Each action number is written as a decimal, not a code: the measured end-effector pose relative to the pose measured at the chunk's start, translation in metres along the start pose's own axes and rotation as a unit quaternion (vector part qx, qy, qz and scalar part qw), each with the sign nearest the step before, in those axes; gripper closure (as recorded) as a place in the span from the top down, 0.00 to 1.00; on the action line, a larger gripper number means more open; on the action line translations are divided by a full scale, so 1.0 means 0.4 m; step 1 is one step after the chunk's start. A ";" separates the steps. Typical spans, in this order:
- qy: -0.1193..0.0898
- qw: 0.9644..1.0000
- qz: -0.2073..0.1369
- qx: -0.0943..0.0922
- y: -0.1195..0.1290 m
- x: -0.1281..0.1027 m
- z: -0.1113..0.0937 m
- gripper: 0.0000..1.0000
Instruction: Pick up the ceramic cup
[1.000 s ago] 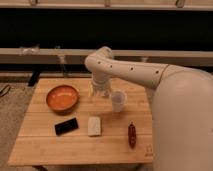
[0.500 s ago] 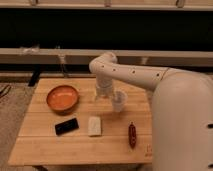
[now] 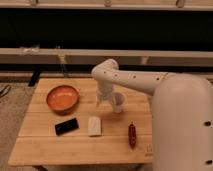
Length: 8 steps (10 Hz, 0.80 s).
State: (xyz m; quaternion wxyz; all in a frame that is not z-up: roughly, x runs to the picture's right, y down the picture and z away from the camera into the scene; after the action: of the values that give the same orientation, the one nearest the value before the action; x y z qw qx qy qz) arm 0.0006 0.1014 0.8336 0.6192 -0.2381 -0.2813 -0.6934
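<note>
The gripper [image 3: 103, 101] points down over the middle of the wooden table [image 3: 45, 146], low above the boards. Whether it is spread or closed cannot be told from this view, nor whether it holds anything. Just beside it, on its right in the view, stands the ceramic cup [image 3: 119, 102], upright on the table with its mouth up. Whether the two touch cannot be told.

Above the gripper the white arm [image 3: 131, 80] bends at a rounded joint and runs right to the robot's broad white body [image 3: 182, 125], which fills the lower right of the view.

To the left of the gripper sits the orange bowl [image 3: 63, 98], well apart from the cup. Nearer the front edge lie a flat black object [image 3: 66, 126], a small white block [image 3: 94, 126] just right of it, and a dark red oblong item [image 3: 132, 135] further right, below the cup.
</note>
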 end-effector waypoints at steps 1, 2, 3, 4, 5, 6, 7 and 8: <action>-0.003 1.000 0.001 -0.002 0.001 -0.004 0.008 0.41; -0.012 1.000 -0.001 -0.016 -0.005 -0.015 0.019 0.29; -0.013 1.000 -0.003 -0.024 -0.010 -0.018 0.023 0.21; -0.016 0.999 -0.002 -0.034 -0.005 -0.024 0.023 0.11; -0.013 0.999 -0.002 -0.044 0.001 -0.025 0.015 0.03; -0.010 0.999 -0.003 -0.052 0.000 -0.027 -0.002 0.00; -0.005 0.998 -0.004 -0.059 -0.001 -0.027 -0.028 0.00; 0.000 0.997 -0.006 -0.073 0.005 -0.027 -0.075 0.00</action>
State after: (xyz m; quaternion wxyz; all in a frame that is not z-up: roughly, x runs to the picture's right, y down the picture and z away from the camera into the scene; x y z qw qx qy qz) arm 0.0046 0.0886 0.8044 0.5963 -0.2813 -0.2309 -0.7155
